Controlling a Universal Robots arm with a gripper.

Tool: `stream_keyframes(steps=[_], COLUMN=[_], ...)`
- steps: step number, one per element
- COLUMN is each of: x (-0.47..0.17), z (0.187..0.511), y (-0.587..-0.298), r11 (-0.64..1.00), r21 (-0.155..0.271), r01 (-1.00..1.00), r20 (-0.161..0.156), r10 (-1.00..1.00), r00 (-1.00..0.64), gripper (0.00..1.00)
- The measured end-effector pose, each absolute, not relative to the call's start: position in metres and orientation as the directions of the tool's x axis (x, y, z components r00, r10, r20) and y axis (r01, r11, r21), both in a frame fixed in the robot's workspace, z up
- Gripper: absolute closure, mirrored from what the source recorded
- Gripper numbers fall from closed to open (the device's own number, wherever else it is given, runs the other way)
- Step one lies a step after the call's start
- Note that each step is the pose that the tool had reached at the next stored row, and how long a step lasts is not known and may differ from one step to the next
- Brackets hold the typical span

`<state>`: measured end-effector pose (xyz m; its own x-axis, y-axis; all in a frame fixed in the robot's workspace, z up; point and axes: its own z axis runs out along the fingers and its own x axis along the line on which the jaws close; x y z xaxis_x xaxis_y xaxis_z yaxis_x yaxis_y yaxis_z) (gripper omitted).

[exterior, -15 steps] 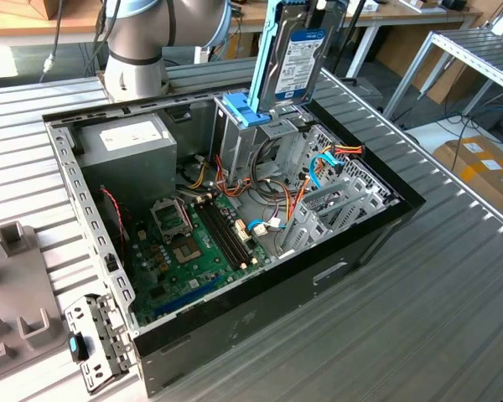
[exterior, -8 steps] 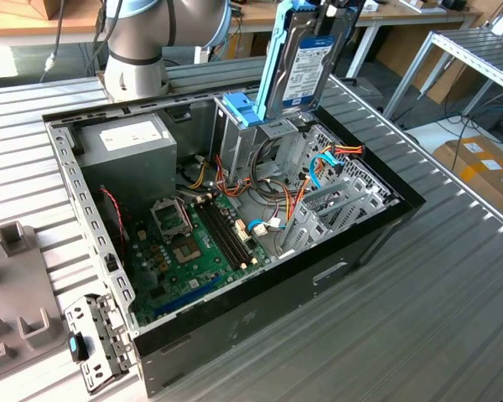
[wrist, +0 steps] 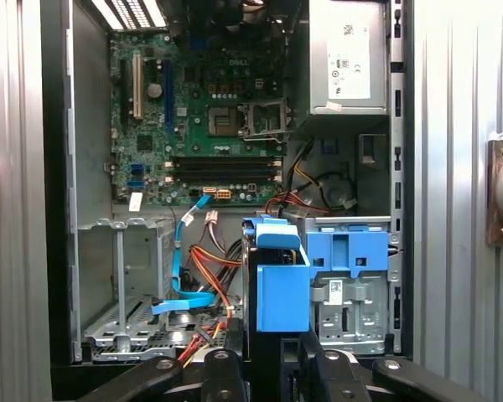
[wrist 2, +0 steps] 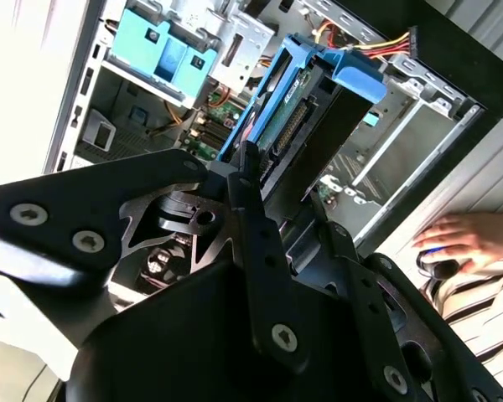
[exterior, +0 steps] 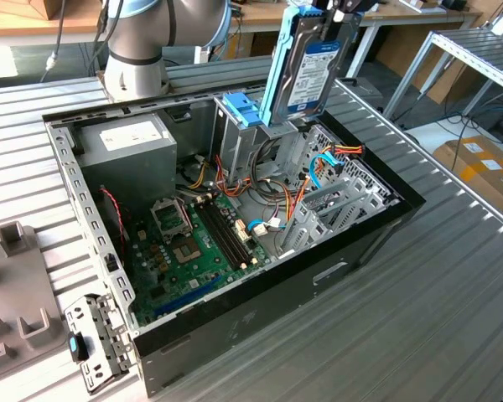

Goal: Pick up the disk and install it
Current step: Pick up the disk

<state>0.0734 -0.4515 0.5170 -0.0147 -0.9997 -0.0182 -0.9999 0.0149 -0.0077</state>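
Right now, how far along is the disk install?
Pickup done: the gripper grips the disk, lifted upright. In hand: it hangs over the open computer case, beside the blue latch. Left: seating it; it sits in no bay yet.

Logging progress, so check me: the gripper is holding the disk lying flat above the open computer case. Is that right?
Not flat. The exterior view shows the disk standing on edge, nearly upright. The gripper does hold it above the open computer case.
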Motion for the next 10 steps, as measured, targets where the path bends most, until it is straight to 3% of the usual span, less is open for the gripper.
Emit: stream_keyframes(steps=[10], x=[0.073], z=[0.517], y=[-0.471], r11=[0.015], r21=[-0.008], r01=[-1.000], r20=[-0.018], r10=[-1.000], r00=[-0.015], gripper=[0.65])
